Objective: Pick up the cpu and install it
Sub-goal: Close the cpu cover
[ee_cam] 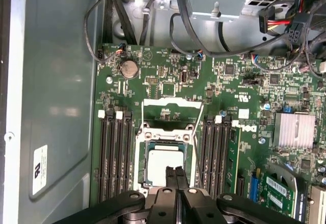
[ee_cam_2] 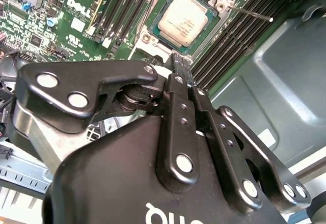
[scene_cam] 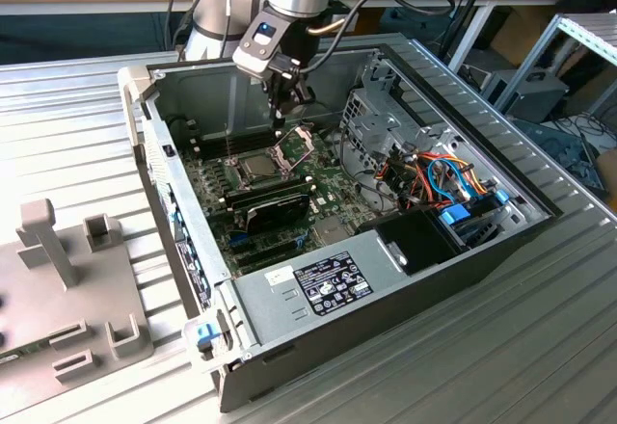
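The cpu [scene_cam: 249, 166], a small square chip with a dull silvery top, lies flat in its socket on the green motherboard inside the open computer case [scene_cam: 174, 212]. Both wrist views show the cpu [ee_cam_2: 183, 23] [ee_cam: 164, 165] just past my fingertips. My gripper [scene_cam: 281, 111] hangs above the board, slightly beyond the cpu toward the back wall. Its black fingers [ee_cam_2: 178, 81] are pressed together with nothing between them. The shiny socket frame [ee_cam: 168, 107] stands hinged open behind the cpu.
Black memory slots [ee_cam: 114, 152] flank the socket on both sides. A drive cage with bundled cables [scene_cam: 434, 173] and a power supply [scene_cam: 328, 284] fill the exterior view's right. A grey fixture block [scene_cam: 67, 289] sits outside the case, on the left.
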`<action>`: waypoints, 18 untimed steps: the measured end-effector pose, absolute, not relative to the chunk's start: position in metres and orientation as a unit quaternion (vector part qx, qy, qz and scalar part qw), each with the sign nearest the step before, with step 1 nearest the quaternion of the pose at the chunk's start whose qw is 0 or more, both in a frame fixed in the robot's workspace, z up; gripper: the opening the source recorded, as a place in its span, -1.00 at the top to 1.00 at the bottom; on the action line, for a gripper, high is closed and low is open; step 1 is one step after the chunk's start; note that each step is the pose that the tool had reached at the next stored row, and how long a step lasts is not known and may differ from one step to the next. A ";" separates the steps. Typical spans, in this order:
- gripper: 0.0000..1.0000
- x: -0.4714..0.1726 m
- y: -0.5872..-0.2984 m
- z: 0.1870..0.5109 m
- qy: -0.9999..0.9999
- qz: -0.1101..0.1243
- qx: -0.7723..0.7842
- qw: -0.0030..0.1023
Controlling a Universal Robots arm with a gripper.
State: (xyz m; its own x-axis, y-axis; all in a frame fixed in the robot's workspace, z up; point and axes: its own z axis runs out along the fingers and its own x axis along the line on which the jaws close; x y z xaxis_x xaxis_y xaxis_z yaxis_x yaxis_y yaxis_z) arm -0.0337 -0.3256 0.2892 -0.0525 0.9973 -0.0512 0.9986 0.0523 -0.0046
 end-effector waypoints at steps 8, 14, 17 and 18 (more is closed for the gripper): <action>0.79 -0.020 -0.326 0.289 0.725 -0.019 0.688 0.017; 0.79 -0.010 -0.326 0.289 0.725 -0.019 0.688 0.017; 0.79 -0.010 -0.326 0.289 0.725 -0.019 0.688 0.017; 0.79 -0.010 -0.326 0.289 0.725 -0.019 0.688 0.017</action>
State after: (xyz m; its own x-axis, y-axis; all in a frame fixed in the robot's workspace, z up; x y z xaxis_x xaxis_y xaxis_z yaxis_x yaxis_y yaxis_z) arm -0.0097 -0.3256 0.2892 -0.0526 0.9973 -0.0512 0.9986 0.0524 -0.0047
